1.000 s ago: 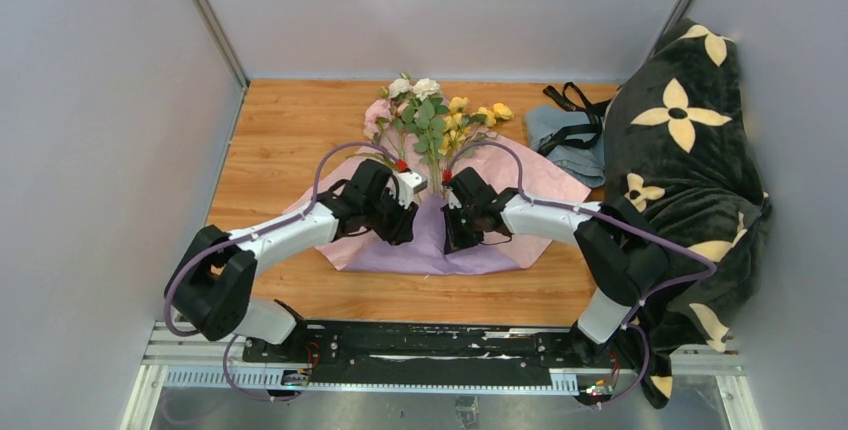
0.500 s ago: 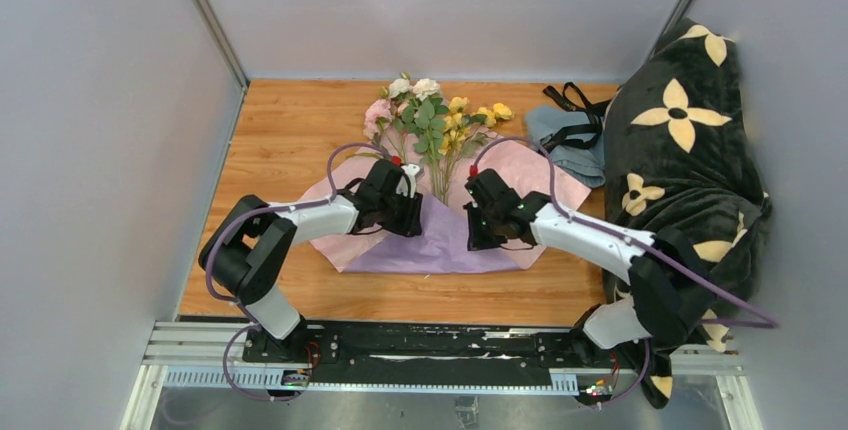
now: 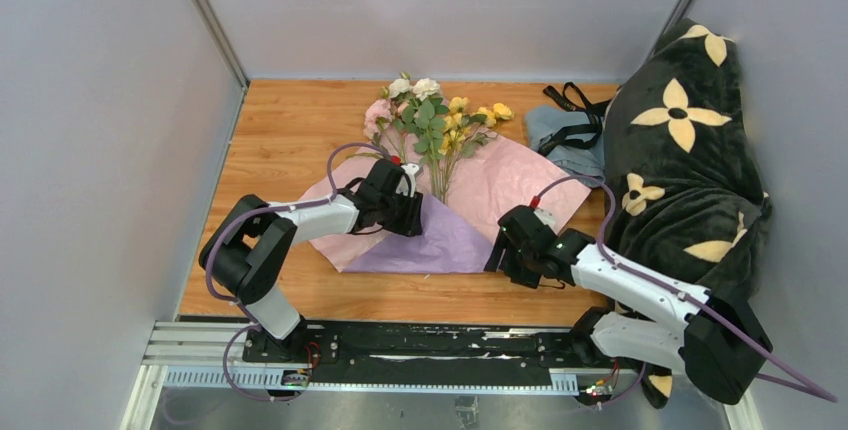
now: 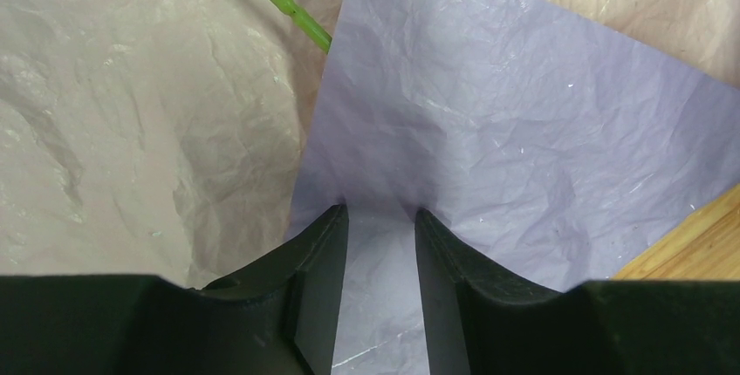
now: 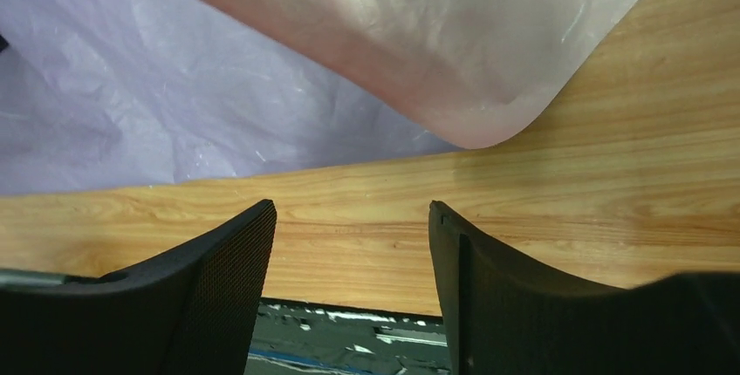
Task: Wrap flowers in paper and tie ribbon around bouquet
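Lavender-and-pink crinkly paper point(image 3: 505, 182) lies spread on the wooden table point(image 3: 280, 135), the pink, white and yellow flowers on green stems point(image 3: 432, 118) lying across its far part. The left gripper point(image 4: 377, 215) stands half open, tips on the folded lavender flap; the right gripper point(image 5: 352, 209) gapes wide, empty, beside the paper's near-right corner.

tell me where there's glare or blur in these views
top external: even soft light, everything sharp, no glare; left wrist: paper crisp with tiny glints; right wrist: the paper's pink flap is blurred and shiny near the lens, table grain sharp
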